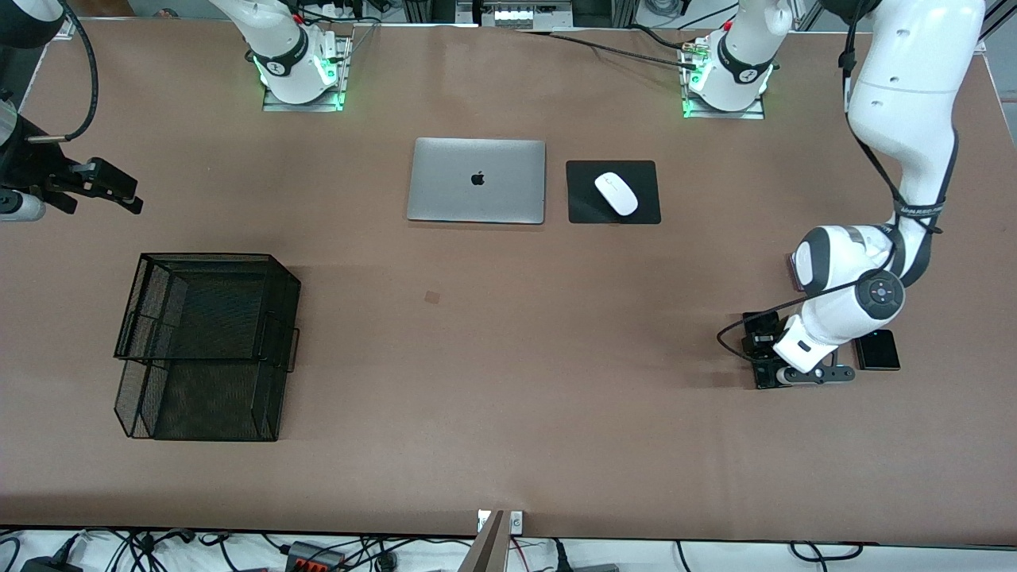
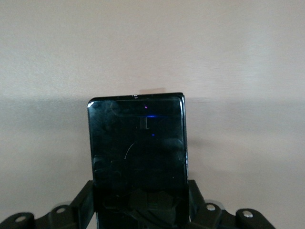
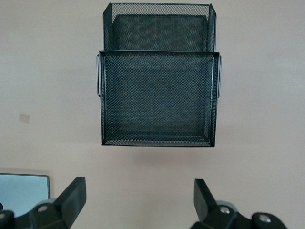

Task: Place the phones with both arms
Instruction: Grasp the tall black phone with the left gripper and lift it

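The left gripper is closed on a black phone at the left arm's end of the table — next it must lift it — while the right gripper waits wide open near the mesh basket.

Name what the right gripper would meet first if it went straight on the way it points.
Probably the bare table top: it lies dead ahead of the open right gripper, the black mesh basket off to one side; depth is unclear.

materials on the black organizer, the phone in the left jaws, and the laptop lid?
Black organizer: looks like wire mesh, matte black; the table shows through its weave.
Phone: glossy black, likely glass; it reflects small lights and shows a fine scratch. The left gripper is shut on it.
Laptop lid: silver, matte, probably aluminium; even sheen, no glare.
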`<state>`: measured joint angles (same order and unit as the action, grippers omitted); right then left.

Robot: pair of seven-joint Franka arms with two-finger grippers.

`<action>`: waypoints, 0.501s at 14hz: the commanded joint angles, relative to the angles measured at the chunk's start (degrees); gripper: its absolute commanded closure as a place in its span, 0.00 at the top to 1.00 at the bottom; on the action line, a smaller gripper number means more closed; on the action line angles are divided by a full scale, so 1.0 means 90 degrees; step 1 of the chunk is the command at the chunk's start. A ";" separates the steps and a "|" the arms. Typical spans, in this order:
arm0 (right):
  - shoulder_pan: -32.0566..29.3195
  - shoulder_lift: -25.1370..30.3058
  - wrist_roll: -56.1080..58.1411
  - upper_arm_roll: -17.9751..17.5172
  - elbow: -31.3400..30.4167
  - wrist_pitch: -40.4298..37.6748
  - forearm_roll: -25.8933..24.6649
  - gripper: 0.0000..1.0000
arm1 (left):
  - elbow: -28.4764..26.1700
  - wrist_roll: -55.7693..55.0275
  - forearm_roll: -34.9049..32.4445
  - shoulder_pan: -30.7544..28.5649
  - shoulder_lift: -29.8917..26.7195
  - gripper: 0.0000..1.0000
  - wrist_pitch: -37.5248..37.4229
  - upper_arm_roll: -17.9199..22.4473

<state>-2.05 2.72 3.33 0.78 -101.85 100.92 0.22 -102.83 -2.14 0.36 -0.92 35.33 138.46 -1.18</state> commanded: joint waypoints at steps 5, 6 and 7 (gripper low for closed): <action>0.0013 -0.0067 0.0098 -0.0008 -0.0021 0.0173 -0.0034 1.00 | 0.0994 -0.0444 -0.0079 0.1172 -0.0430 0.30 -0.1586 -0.0807; 0.0013 -0.0097 0.0098 -0.0018 -0.0021 0.0183 -0.0025 1.00 | 0.1228 -0.0842 -0.0059 0.1466 -0.0285 0.30 -0.1586 -0.0806; 0.0013 -0.0097 0.0098 -0.0009 -0.0021 0.0174 -0.0024 1.00 | 0.1453 -0.1301 -0.0040 0.1778 -0.0109 0.30 -0.1567 -0.0816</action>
<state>-2.01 1.95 3.34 0.74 -101.85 101.91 0.22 -95.04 -8.80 0.37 10.90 31.06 125.78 -8.98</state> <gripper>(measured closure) 0.000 0.207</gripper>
